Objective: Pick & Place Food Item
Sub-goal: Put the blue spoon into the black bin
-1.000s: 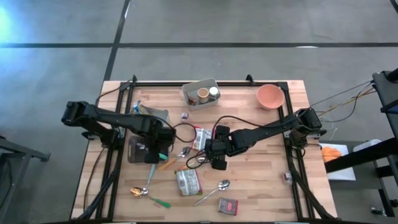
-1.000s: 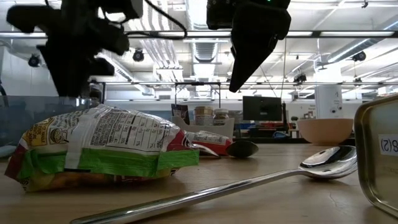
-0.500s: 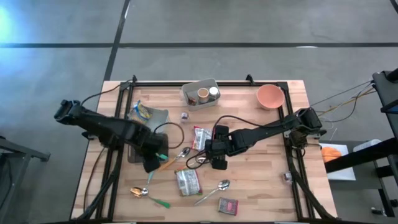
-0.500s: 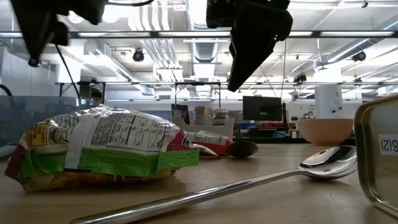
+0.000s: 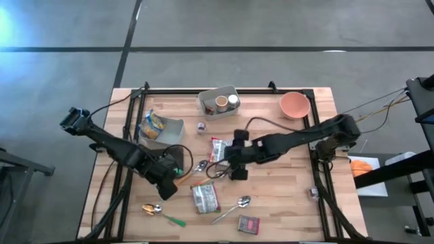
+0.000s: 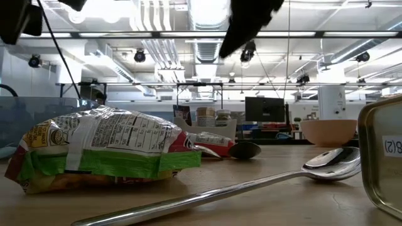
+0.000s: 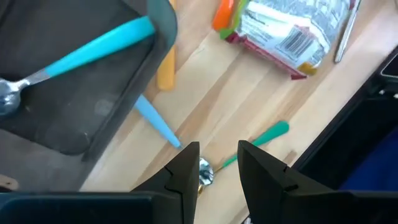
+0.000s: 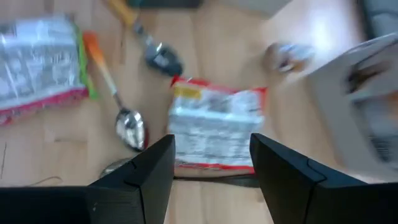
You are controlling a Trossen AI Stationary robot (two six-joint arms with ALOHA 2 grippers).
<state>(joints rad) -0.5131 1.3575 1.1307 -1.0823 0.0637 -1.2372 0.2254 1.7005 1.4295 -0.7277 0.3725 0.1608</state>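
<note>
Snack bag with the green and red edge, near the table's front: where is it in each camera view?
High view: snack bag front centre of the table.
Low view: large at the left, lying on the tabletop.
Left wrist view: upper right corner.
Right wrist view: far left edge.
Shared landmark: the long steel spoon beside it, also in the low and probably the left wrist view.

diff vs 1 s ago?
The left gripper swung off the dark grey tray toward the near-left table edge, uncovering the yellow snack packet in the light grey bin. It carries nothing. The right gripper rose a little above the small red-and-white packet, also empty. Packets, spoons, pink bowl did not move.
</note>
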